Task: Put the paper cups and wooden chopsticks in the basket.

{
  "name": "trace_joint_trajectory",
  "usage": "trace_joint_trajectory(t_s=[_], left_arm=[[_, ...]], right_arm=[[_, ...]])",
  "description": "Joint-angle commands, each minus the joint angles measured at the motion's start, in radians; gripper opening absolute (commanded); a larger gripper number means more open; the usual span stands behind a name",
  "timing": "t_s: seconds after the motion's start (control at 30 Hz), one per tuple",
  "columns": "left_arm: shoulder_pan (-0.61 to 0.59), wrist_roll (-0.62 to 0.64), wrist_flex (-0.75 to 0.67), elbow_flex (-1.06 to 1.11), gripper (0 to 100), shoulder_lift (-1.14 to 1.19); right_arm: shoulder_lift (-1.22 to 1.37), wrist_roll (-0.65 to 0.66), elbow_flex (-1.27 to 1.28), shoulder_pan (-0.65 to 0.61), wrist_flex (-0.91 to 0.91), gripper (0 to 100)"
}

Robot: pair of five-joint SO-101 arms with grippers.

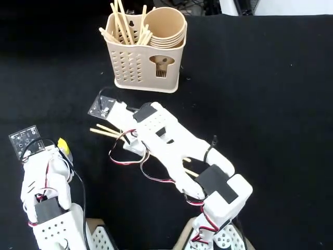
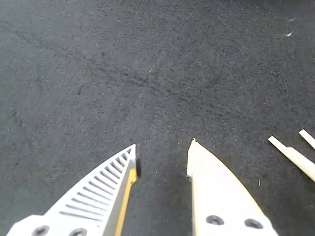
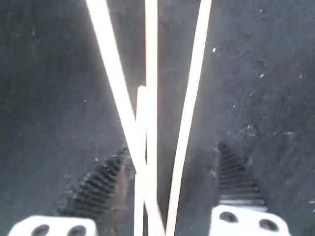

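Note:
A beige perforated basket (image 1: 143,65) stands at the back of the black table. It holds a stack of paper cups (image 1: 165,28) on one side and several wooden chopsticks (image 1: 125,26) on the other. More loose chopsticks (image 1: 106,131) lie on the cloth in the middle. My right gripper (image 3: 172,149) is low over them and open, with four chopsticks (image 3: 150,73) lying between its fingers. My left gripper (image 2: 163,144) is open over bare cloth at the front left, holding nothing. Two chopstick tips (image 2: 295,156) lie off to its side.
The right arm (image 1: 171,146) stretches diagonally over the middle of the table and covers most of the loose chopsticks. The left arm (image 1: 44,182) stands folded at the front left corner. Black cloth (image 1: 270,104) covers the table to the right.

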Motion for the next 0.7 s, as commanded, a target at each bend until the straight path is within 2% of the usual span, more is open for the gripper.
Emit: trace_joint_trajectory(t_s=[0.0, 0.3, 0.67], left_arm=[[0.008, -0.006, 0.003, 0.013, 18, -0.012], [0.008, -0.006, 0.002, 0.013, 18, -0.012], [0.008, -0.006, 0.003, 0.013, 18, -0.012]], right_arm=[[-0.008, 0.014, -0.024, 0.009, 0.044, 24.2], [0.012, 0.015, -0.015, 0.107, -0.026, 20.8], [0.127, 0.068, -0.036, 0.114, -0.061, 20.2]])
